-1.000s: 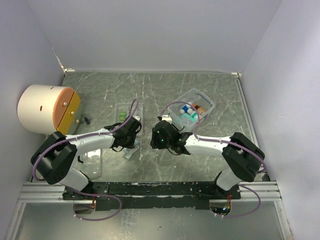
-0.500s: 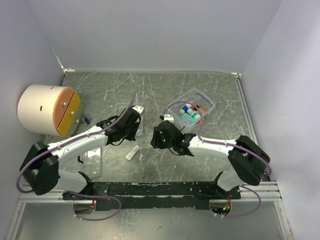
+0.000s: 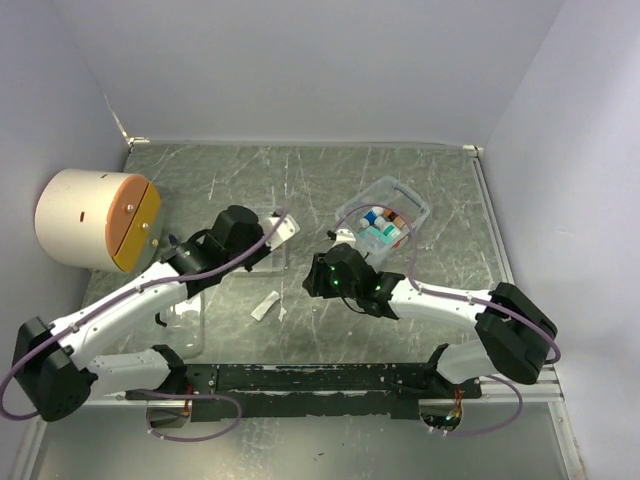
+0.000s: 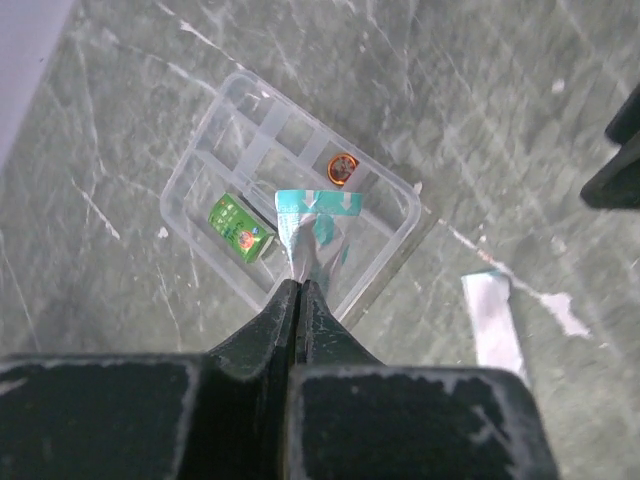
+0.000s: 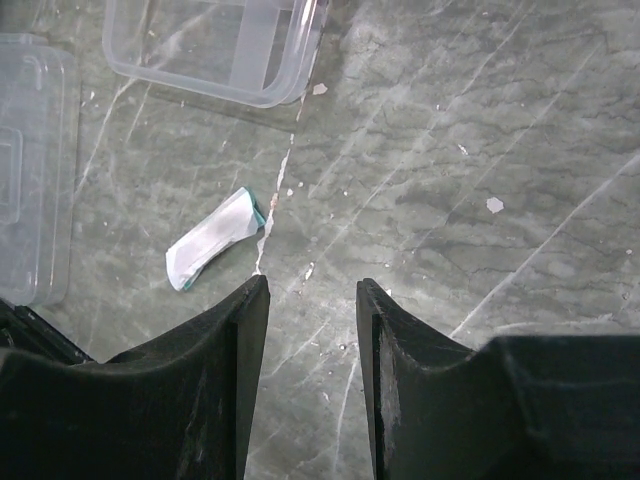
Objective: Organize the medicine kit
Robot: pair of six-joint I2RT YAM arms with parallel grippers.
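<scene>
A silver packet with a teal band is pinched in the pressed-together left claw, above the clear divided tray. The tray holds a green box and an orange disc. A second packet lies flat on the desk near the tray's corner. The right claw hovers spread and empty over the desk beside it.

Teal-edged sachet held over clear tray, 2nd sachet flat nearby
</scene>
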